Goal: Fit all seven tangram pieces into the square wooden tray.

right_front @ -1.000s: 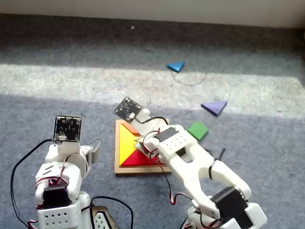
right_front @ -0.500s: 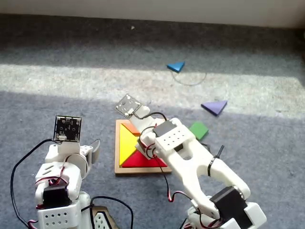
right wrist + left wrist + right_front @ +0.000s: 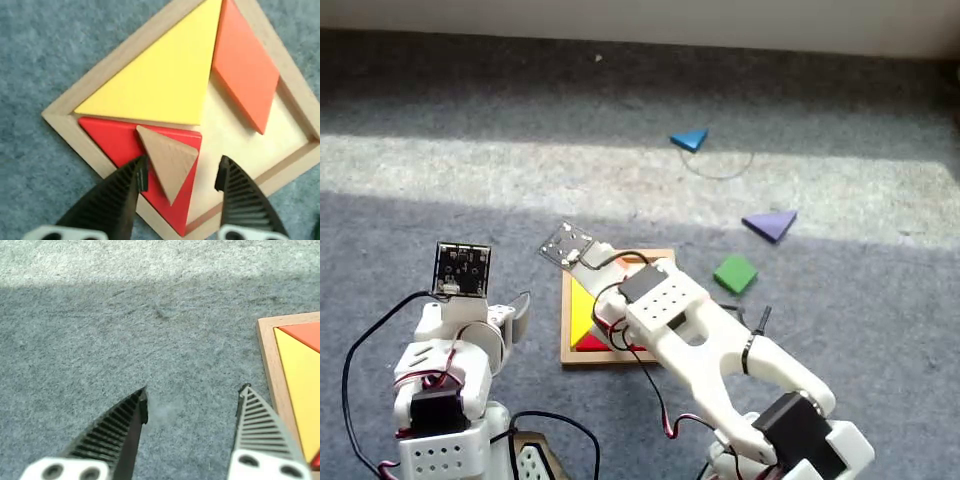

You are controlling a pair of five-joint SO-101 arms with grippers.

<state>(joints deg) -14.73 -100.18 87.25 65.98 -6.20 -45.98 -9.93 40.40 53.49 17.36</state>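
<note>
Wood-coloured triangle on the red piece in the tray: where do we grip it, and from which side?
Probably from straight above, pinching its side edges. The wooden triangle lies atop the red triangle, so only its raised edges are free. The open right gripper straddles it.

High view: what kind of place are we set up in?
Likely an indoor room by a window: grey carpet under the arms, a pale wall at the far edge, a sunlight band crossing it.
</note>
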